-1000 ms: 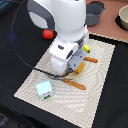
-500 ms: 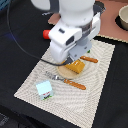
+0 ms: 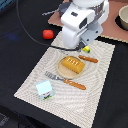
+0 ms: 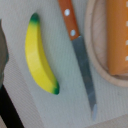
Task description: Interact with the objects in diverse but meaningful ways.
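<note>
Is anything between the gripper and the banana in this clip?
Nothing visible. The wrist view shows the banana lying bare on the mat, uncovered. The knife lies beside it, apart, not across it. The gripper's fingers are not in view, so their state is unknown.

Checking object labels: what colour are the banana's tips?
Dark green tips on a yellow banana, clearest in the wrist view.

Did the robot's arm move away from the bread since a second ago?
Yes. In the exterior view, the arm covered the bread loaf a second ago. Now it sits farther back on the mat, above the banana, and the loaf shows fully.
</note>
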